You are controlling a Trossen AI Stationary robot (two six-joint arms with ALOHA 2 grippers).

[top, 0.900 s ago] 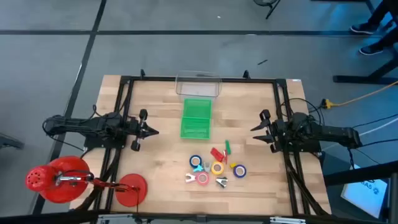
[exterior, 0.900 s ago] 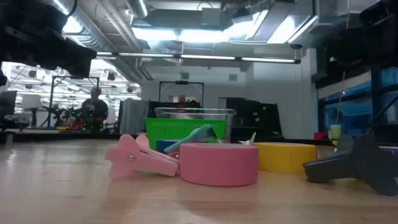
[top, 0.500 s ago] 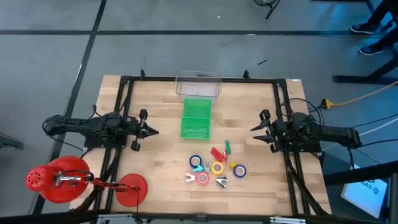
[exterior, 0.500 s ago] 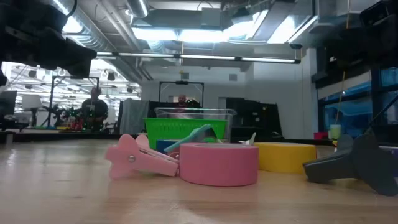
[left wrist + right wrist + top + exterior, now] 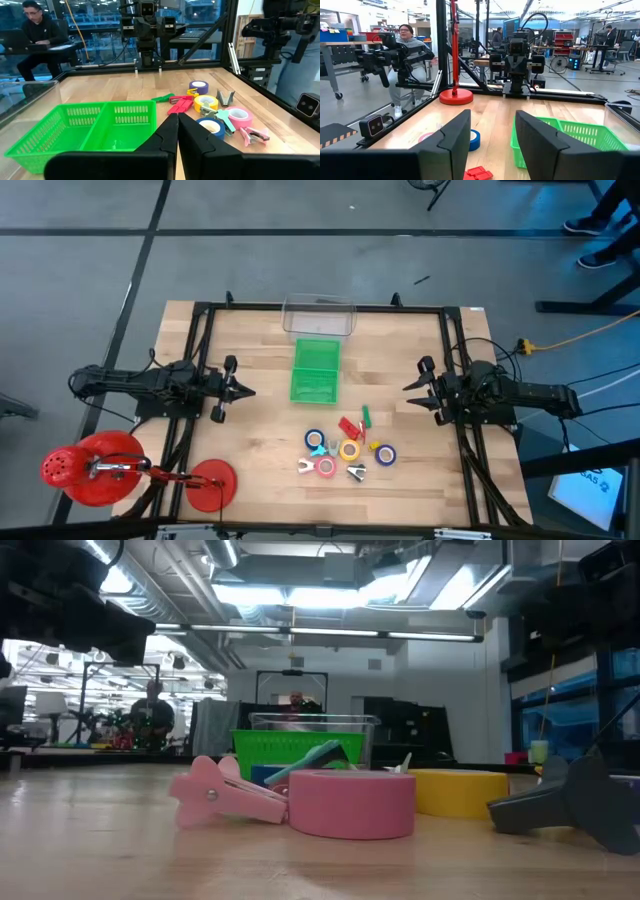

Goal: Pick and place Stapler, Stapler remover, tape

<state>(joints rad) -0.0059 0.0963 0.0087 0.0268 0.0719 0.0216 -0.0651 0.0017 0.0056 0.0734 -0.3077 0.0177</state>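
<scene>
A cluster lies flat on the wooden table toward its near edge. It holds a blue tape roll (image 5: 315, 440), a yellow roll (image 5: 349, 450), a pink roll (image 5: 326, 468) and another blue roll (image 5: 385, 454). With them are a small red stapler (image 5: 348, 426), a green piece (image 5: 366, 416), and claw-shaped stapler removers, one pink (image 5: 225, 792), one grey (image 5: 570, 805). My left gripper (image 5: 245, 390) hovers shut at the table's left, its fingers (image 5: 170, 131) together. My right gripper (image 5: 408, 387) hovers open at the table's right, nothing between its fingers (image 5: 455, 131). Both point toward the table's middle.
A green two-compartment basket (image 5: 316, 370) stands in the middle of the table, and a clear container (image 5: 319, 317) stands behind it at the far edge. A red stand (image 5: 212, 483) sits at the near left corner. A black frame (image 5: 200, 310) borders the table. A person sits beyond each side.
</scene>
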